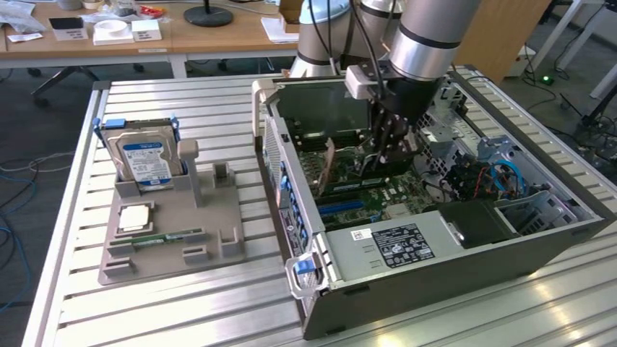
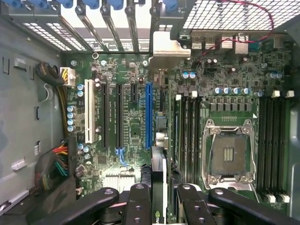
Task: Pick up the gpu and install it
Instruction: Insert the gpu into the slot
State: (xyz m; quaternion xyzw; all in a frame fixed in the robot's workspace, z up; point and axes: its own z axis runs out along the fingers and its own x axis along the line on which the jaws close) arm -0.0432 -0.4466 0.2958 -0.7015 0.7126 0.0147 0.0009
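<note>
My gripper (image 1: 386,153) reaches down into the open computer case (image 1: 289,166), over the motherboard (image 1: 371,199). In the wrist view my gripper (image 2: 161,199) is shut on the gpu (image 2: 158,171), seen edge-on as a narrow dark card between the two black fingers (image 2: 138,204). The card's silver end bracket (image 2: 166,51) lies at the rear slot openings of the case. The card runs just beside the long blue slot (image 2: 148,115) on the motherboard (image 2: 126,154). Whether its edge sits in a slot I cannot tell.
An empty processor socket (image 2: 229,157) and black memory slots (image 2: 190,126) flank the card. Cable bundles (image 2: 58,161) lie at the case wall. On the slatted metal table (image 1: 173,303), a grey fixture (image 1: 169,224) holds a hard drive (image 1: 144,155) and a memory stick (image 1: 169,237).
</note>
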